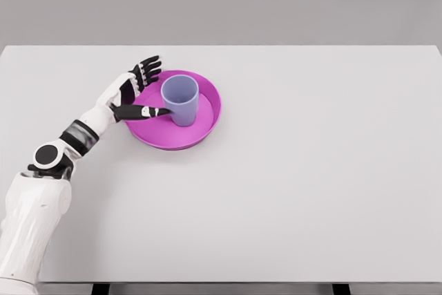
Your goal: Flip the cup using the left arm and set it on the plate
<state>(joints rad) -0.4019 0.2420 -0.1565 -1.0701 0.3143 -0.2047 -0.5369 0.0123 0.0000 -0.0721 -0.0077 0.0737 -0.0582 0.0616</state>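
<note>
A pale blue cup (181, 100) stands upright, mouth up, on the magenta plate (207, 126) left of the table's middle. My left hand (150, 89) hovers at the plate's left rim, just left of the cup. Its fingers (148, 68) are spread and its thumb (146, 111) points at the cup's base, with a small gap between hand and cup. The hand holds nothing. The right arm does not show.
The white table (311, 170) spreads wide to the right of and in front of the plate. Its far edge runs just behind the hand. My left forearm (76, 137) crosses the table's left side.
</note>
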